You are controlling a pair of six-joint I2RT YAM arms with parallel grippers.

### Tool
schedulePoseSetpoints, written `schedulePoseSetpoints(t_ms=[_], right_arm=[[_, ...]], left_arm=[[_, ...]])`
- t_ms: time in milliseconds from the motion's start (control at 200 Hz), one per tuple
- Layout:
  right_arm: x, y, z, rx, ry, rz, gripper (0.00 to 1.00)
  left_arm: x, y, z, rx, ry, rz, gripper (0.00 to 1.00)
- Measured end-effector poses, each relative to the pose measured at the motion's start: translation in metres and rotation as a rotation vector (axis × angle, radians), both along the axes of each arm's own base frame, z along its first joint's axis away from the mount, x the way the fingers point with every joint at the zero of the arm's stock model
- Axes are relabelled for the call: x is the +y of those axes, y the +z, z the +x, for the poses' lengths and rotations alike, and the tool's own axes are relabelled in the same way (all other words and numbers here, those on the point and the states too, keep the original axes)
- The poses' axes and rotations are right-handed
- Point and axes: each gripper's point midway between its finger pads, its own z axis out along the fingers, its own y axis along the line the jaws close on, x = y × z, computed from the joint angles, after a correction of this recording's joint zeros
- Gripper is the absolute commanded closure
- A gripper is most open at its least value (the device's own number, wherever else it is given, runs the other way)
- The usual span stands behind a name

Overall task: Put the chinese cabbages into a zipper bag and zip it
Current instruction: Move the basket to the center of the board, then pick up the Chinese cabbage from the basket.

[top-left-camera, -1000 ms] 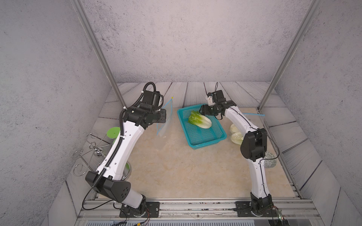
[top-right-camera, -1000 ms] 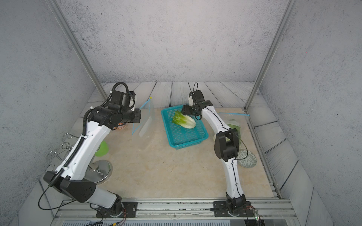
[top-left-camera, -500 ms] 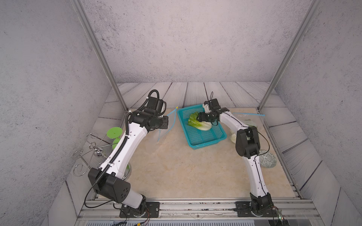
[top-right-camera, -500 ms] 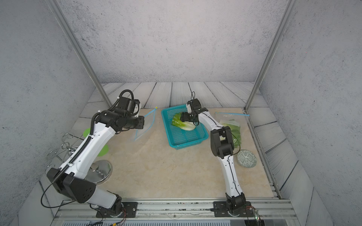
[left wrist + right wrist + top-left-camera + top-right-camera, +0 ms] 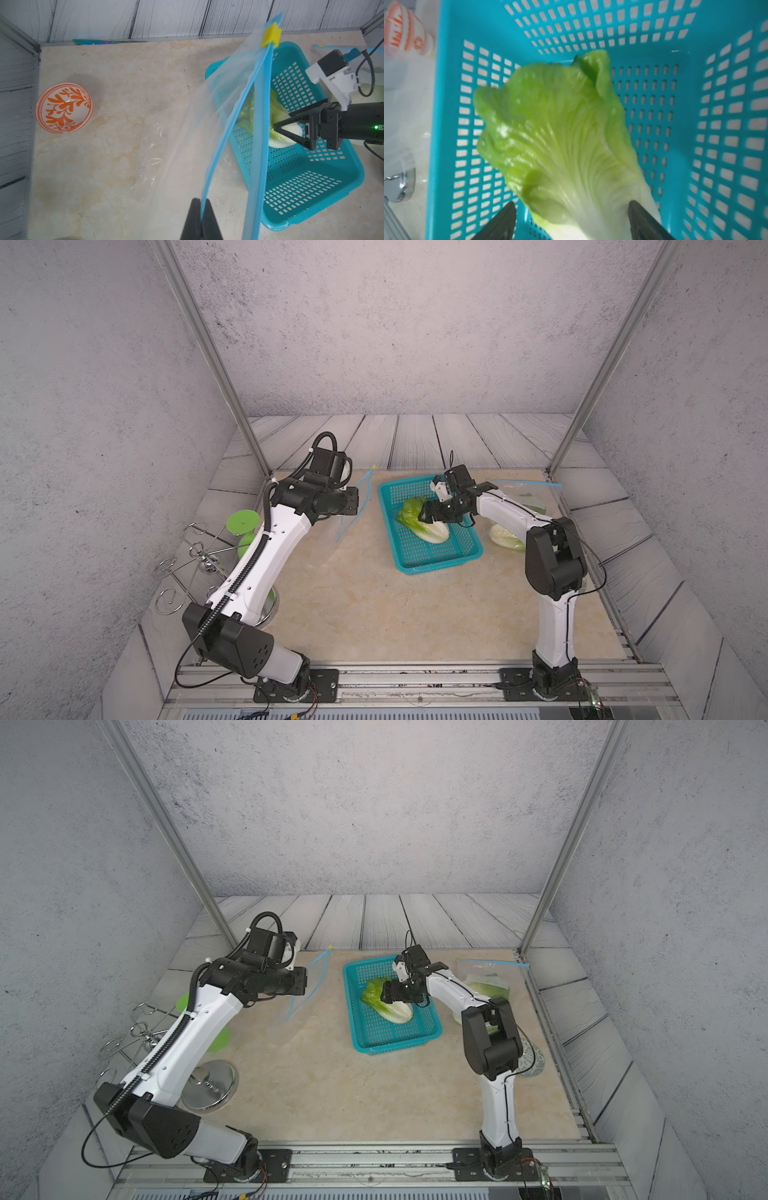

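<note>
A chinese cabbage (image 5: pixel 419 524) (image 5: pixel 560 135) lies in the teal basket (image 5: pixel 440 566). My right gripper (image 5: pixel 426 514) (image 5: pixel 571 203) is open, its fingers either side of the cabbage's white base. My left gripper (image 5: pixel 355 499) (image 5: pixel 200 200) is shut on the blue zip strip of a clear zipper bag (image 5: pixel 361 493) (image 5: pixel 228 93), which hangs left of the basket with its mouth gaping; the yellow slider (image 5: pixel 271 35) sits at the far end. A second cabbage (image 5: pixel 505 537) lies right of the basket, partly behind the right arm. Another (image 5: pixel 486 986) lies at the back right by a flat second bag (image 5: pixel 492 962).
A green goblet (image 5: pixel 243 524) and a wire rack (image 5: pixel 195 560) on a round metal base (image 5: pixel 210 1085) stand at the left behind my left arm. An orange-patterned bowl (image 5: pixel 64 107) sits at the back left. A patterned dish (image 5: pixel 534 1058) lies behind the right arm's elbow.
My right gripper has dropped into the basket and widened around the cabbage's base. The left arm has shifted a little toward the basket, and the bag has come lower, its mouth open.
</note>
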Motion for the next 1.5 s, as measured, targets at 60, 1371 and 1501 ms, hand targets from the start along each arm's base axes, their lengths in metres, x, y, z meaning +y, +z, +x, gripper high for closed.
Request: schedulePoseSetpoints(t_ms=[60,1371,1501], right_arm=[[-0.008,-0.005,-0.004,-0.01,0.036,-0.063,0.09],[0.011,0.056,-0.018,-0.107,-0.028,0.183,0.82],[0.008,0.098,-0.033,-0.166,-0.055,0.274,0.82]], left_arm=[[-0.002,-0.002,0.0,0.003,-0.004,-0.011,1.0],[-0.03,-0.035,-0.002,0.062,-0.026,-0.157,1.0],[-0.031,-0.04,-0.007,0.06,-0.022,-0.139,1.0]])
